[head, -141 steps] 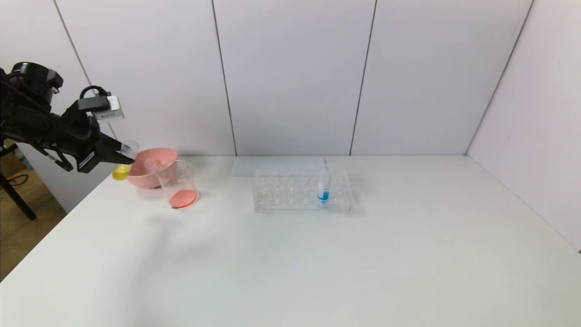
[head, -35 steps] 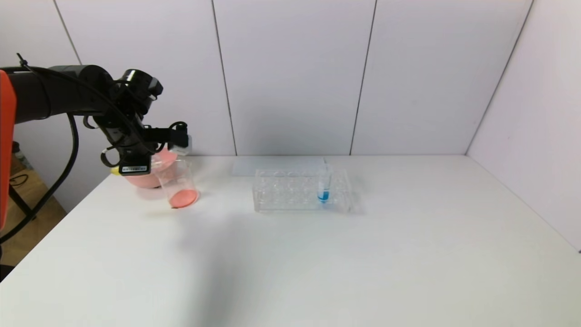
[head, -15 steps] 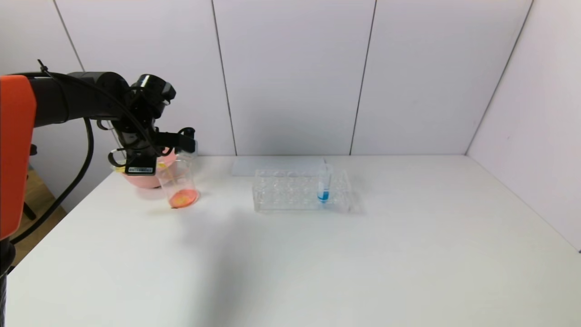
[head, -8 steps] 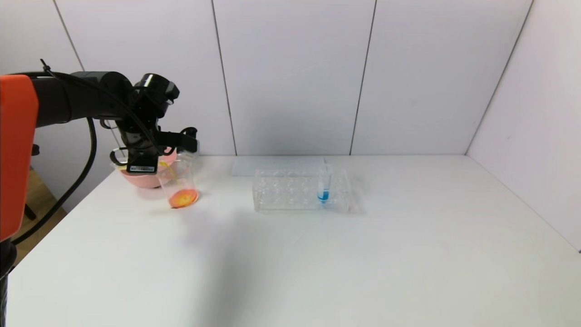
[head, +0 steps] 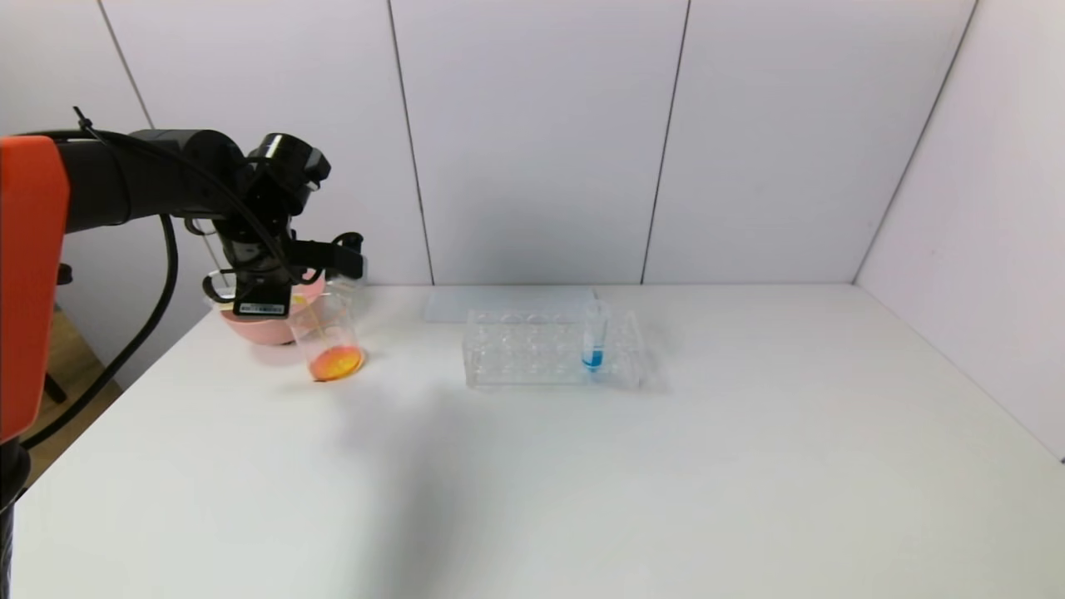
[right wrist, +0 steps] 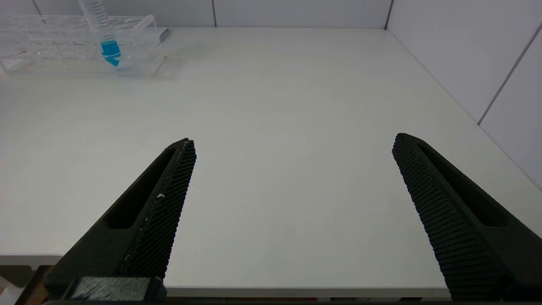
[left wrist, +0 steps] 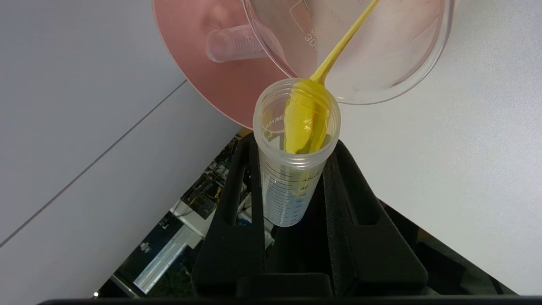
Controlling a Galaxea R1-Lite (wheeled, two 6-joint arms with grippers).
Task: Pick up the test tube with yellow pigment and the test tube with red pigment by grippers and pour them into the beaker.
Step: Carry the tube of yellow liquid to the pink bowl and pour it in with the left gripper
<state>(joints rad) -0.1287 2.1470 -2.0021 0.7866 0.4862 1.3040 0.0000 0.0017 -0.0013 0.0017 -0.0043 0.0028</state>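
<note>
My left gripper (left wrist: 295, 146) is shut on the test tube with yellow pigment (left wrist: 296, 127), tilted mouth-down over the beaker (left wrist: 381, 51). A thin yellow stream (left wrist: 343, 40) runs from the tube's lip into the beaker. In the head view the left gripper (head: 274, 295) hovers at the far left, just above the beaker (head: 326, 333), whose bottom holds orange liquid (head: 336, 363). No tube with red pigment shows; a clear tube (left wrist: 233, 42) with no liquid showing lies in the pink bowl. My right gripper (right wrist: 293, 140) stands open over the table's front edge, holding nothing.
The pink bowl (head: 241, 326) stands right behind the beaker, near the table's left edge. A clear multi-hole rack (head: 532, 349) in the middle back holds one tube with blue liquid (head: 593, 337). A flat pale sheet (head: 507, 301) lies behind the rack.
The left arm swung in over the beaker and tipped the yellow tube. Over the last second it has barely moved, and the beaker's liquid has turned from pink-red to orange.
</note>
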